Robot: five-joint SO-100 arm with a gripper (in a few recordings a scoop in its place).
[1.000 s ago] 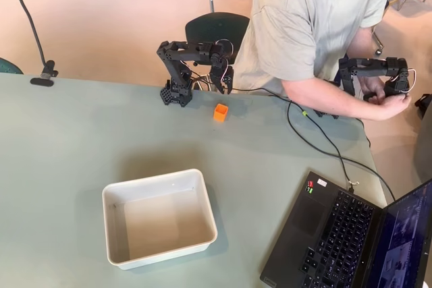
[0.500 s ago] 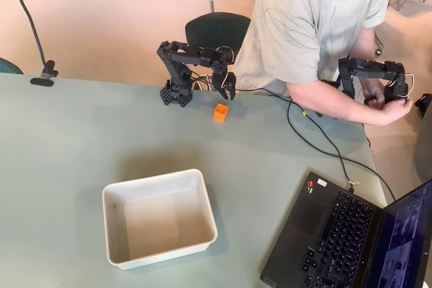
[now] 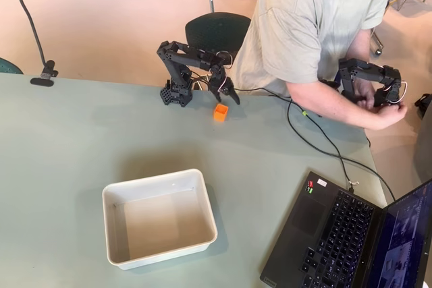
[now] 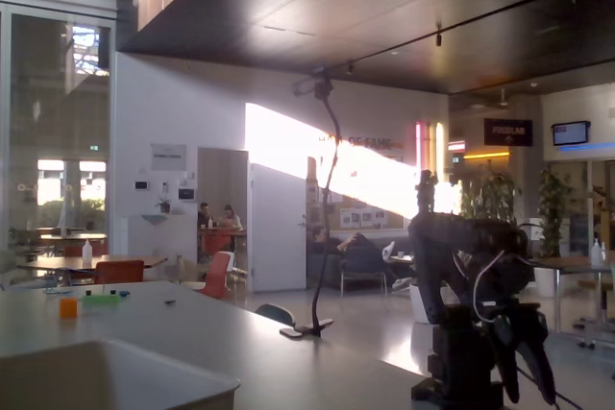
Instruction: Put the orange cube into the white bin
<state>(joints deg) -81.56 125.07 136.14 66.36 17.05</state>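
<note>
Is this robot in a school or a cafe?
Probably a big shared hall or campus lounge: the fixed view shows café-style tables, seated people and lit signs behind the arm's gripper.

in the overhead view your arm's base (image 3: pixel 177 92) sits at the far edge of the tabletop (image 3: pixel 67 139), and the hand (image 3: pixel 225 94) hangs to its right, just behind the orange cube (image 3: pixel 221 112) and apart from it. the white bin (image 3: pixel 159 217) lies well in front, nearer the camera and a little left of the cube. the laptop (image 3: pixel 351 241) sits at the near right corner, a cable (image 3: pixel 317 136) running between it and the far edge.
</note>
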